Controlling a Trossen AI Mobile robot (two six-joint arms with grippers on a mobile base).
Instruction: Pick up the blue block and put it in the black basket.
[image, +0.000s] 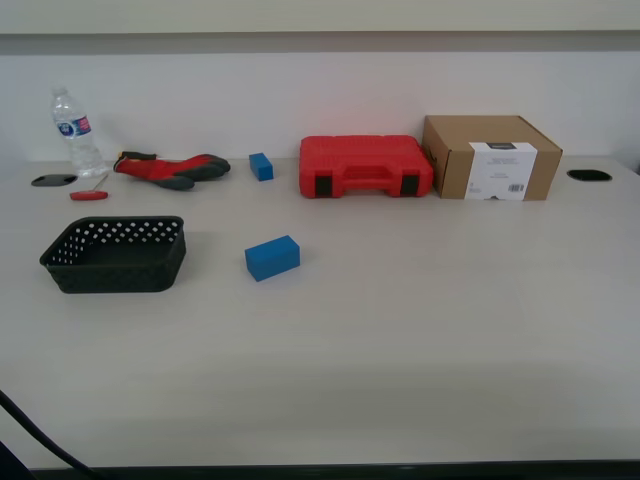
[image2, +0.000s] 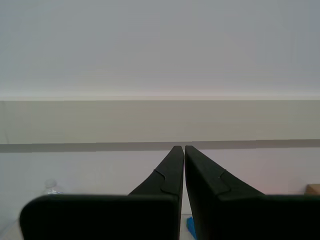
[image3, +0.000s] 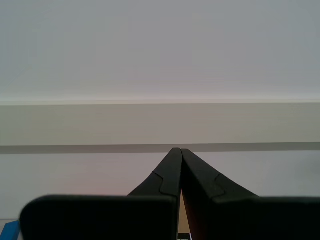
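Note:
The blue block (image: 272, 257) lies on the pale table, left of middle in the exterior view. The black basket (image: 118, 272) stands to its left, about a block's length away, and looks empty. Neither gripper shows in the exterior view. My first gripper (image2: 180, 147) is shut and empty, held level and facing the wall above the table. My second gripper (image3: 176, 149) is also shut and empty, facing the same wall. A sliver of blue (image2: 190, 226) shows beside the first gripper's fingers; I cannot tell which blue thing it is.
Along the back wall stand a water bottle (image: 75, 130), a red and black glove (image: 170, 168), a small blue cube (image: 261, 166), a red case (image: 365, 166) and a cardboard box (image: 490, 157). A small red tool (image: 88, 195) lies near the basket. A black cable (image: 30, 435) crosses the near left corner.

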